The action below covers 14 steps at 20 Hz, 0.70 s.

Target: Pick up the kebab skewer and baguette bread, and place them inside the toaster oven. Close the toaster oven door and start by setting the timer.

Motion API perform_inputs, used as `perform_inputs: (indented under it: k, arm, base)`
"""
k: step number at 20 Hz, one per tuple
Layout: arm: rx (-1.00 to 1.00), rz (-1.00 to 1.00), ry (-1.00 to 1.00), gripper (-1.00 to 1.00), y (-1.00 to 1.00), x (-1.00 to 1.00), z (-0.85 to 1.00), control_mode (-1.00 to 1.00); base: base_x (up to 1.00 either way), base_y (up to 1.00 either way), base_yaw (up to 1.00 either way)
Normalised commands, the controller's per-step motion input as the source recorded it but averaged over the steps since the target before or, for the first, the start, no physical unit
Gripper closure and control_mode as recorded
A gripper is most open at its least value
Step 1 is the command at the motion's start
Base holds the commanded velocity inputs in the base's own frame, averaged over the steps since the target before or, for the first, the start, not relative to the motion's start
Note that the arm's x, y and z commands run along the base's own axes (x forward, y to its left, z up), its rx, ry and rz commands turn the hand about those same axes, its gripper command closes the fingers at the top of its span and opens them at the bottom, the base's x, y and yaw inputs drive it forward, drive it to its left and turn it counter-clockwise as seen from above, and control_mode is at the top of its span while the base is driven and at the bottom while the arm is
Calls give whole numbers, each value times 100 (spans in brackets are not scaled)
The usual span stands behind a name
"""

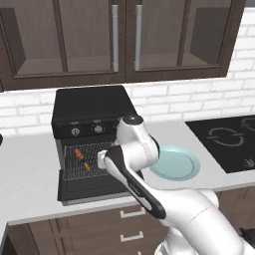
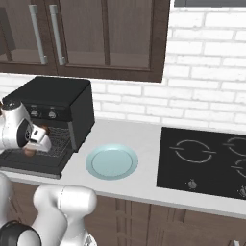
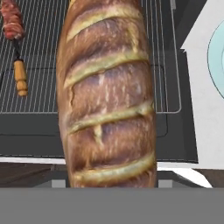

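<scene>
Hand view: baguette bread (image 3: 107, 94) is held in the pincer (image 2: 32, 144), above the toaster oven door (image 3: 173, 87), which is dropped open. Kebab skewer (image 1: 82, 159) is lodged on the wire rack (image 1: 97, 154) inside the toaster oven (image 1: 94, 107). 1 plate (image 1: 177, 164) is noted on the surface (image 1: 30, 174) beside it.

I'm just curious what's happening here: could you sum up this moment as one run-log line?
kebab skewer: on toaster oven rack | baguette bread: carried over open toaster oven door, above rack | plate: beside oven | timer: not set

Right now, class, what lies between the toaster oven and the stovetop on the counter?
A light blue plate lies on the counter between the toaster oven and the stovetop, in both base views.
</scene>
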Motion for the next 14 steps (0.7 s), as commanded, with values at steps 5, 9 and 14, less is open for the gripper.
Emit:
perform_inputs:
  k: [5,9,14]
  arm:
    - [-1,1,2,100,8,30,-5,-100]
    - [-2,1,0,100,0,24,-17,-100]
    - [-3,2,-1,100,0,27,-24,-100]
  base:
    - [0,0,0]
    - [0,0,0]
    - [0,0,0]
